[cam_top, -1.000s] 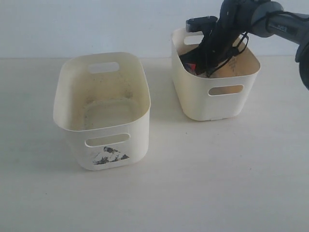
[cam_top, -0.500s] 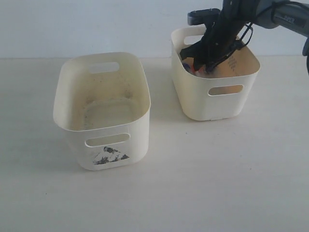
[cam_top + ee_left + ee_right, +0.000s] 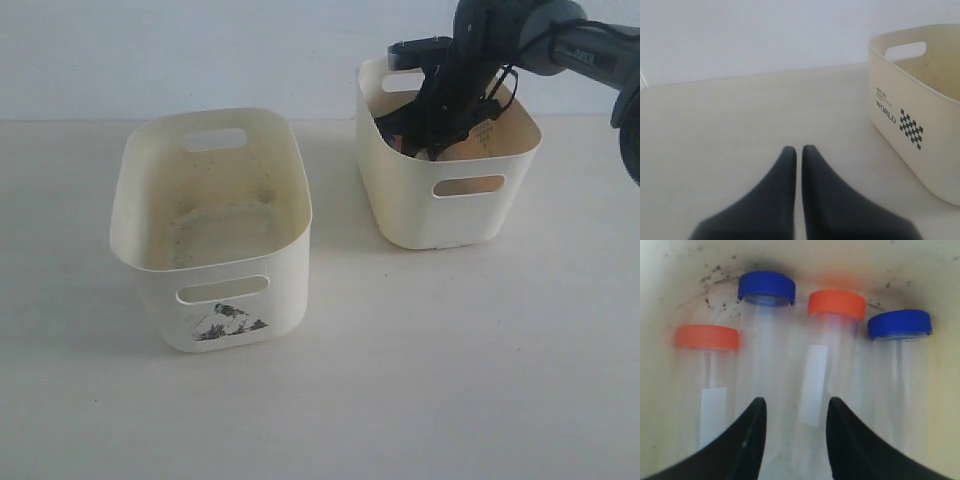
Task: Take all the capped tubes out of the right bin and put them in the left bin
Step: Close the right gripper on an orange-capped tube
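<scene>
The right claw (image 3: 422,135) is reaching down inside the right bin (image 3: 440,215), which is sitting at the far right of the worktop (image 3: 400,390). Its fingers (image 3: 752,440) are standing spread apart, gripping nothing.

Beneath it, four capped tubes (image 3: 812,385) are lying side by side on the bin floor, with their caps pointing toward a speckled inner wall. Two are wearing an orange-red cap (image 3: 836,304) and two a blue cap (image 3: 766,287), and the colours are alternating along the row. Both orange-red tubes are carrying a white label strip (image 3: 812,385). The gap of the claw is framing one inner blue-capped tube and the inner orange-red one next to it. Whether a finger is touching any tube cannot be told.

The left bin (image 3: 230,305), with its torn grey-black sticker (image 3: 228,322) under the front slot, is standing at the near left, well apart from the right bin, and no tube is showing inside it.

The left claw (image 3: 798,150) is hanging over bare worktop with its fingers drawn nearly together and nothing between them. The left bin's side wall, printed with "WORLD" (image 3: 886,106) and a chequered mark, is lying off to one side of it.
</scene>
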Robot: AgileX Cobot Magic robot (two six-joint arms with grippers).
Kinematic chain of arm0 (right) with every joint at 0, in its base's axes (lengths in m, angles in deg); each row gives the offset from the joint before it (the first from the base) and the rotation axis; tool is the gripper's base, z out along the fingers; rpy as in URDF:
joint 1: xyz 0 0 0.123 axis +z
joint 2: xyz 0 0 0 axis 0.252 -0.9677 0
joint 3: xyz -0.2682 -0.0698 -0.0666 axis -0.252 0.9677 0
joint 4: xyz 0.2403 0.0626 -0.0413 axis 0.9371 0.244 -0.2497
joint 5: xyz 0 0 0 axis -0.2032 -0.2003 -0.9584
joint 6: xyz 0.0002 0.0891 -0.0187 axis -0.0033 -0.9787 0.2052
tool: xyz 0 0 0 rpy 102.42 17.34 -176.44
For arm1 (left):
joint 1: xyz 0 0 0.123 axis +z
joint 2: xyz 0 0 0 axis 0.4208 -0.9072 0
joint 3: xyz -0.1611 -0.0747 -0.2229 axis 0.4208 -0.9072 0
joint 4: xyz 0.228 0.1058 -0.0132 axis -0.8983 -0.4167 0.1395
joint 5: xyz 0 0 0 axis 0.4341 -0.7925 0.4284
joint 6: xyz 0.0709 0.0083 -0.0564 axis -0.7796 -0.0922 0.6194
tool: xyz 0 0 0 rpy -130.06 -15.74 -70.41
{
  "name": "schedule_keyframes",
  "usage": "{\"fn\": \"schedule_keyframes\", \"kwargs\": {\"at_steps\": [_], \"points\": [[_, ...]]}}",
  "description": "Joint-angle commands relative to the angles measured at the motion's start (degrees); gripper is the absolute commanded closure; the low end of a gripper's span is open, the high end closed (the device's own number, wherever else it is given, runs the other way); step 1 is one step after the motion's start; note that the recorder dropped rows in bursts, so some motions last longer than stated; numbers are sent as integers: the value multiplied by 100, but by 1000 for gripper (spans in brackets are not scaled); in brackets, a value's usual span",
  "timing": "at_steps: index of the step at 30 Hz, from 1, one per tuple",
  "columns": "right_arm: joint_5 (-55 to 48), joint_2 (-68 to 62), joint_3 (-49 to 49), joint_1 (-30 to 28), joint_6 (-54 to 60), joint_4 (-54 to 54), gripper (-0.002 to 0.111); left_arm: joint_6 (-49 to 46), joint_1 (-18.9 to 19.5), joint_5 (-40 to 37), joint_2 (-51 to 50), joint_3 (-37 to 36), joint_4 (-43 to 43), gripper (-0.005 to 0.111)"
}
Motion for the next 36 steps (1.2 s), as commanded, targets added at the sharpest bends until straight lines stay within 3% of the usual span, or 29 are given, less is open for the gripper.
{"fn": "schedule_keyframes", "kwargs": {"at_steps": [1, 11, 17, 22, 36], "points": [[21, -97, -2, -41, -73, -156, 70, 66, 6, 96, 11, 21, 38, 102], [47, -109, -2, -41, -63, -483, 70, 66, 6, 96, 11, 21, 38, 102], [53, -48, -2, -41, -76, -483, 50, 66, 6, 96, 11, 21, 38, 102], [97, -127, -2, -41, -179, -483, 56, 66, 6, 96, 11, 21, 38, 102], [-6, -313, -2, -41, -245, -283, 56, 66, 6, 96, 11, 21, 38, 102]]}}
